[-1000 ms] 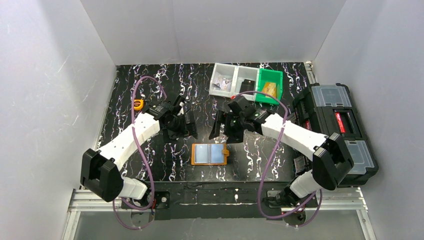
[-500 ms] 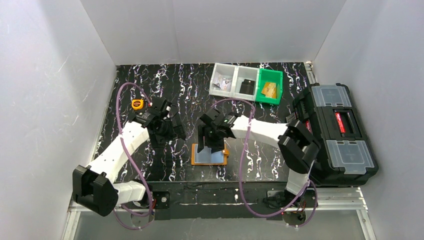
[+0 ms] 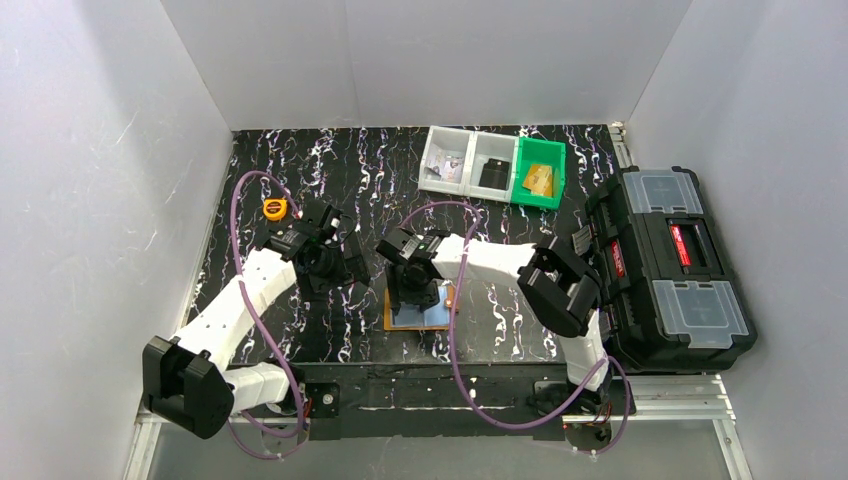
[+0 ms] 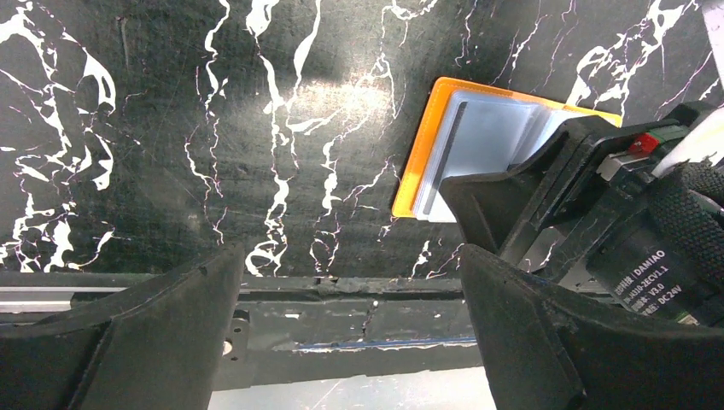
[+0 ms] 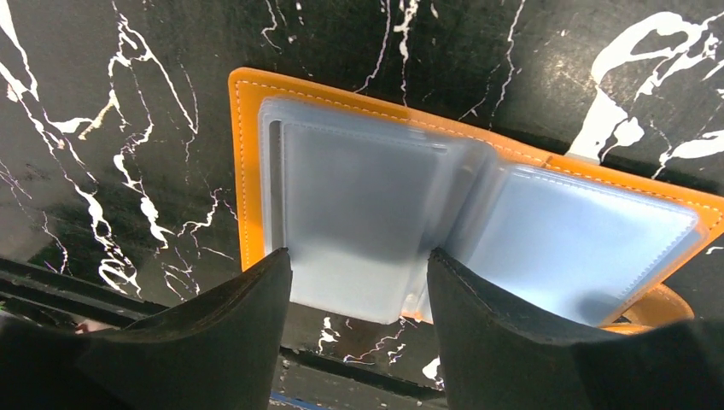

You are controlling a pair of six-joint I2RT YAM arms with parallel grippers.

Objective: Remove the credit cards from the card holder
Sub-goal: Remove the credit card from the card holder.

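Right tool [image 5: 354, 266] has dropped over the open card holder [image 5: 478, 224].

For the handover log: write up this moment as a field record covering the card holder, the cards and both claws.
card holder: orange, lying open on the table, clear pockets facing up
credit cards: pale, inside the clear pockets; none out
right claw: open, low over the holder, jaws either side of the left pocket's near edge
left claw: wide open, empty, just left of the holder
tape measure: far left, apart from both claws
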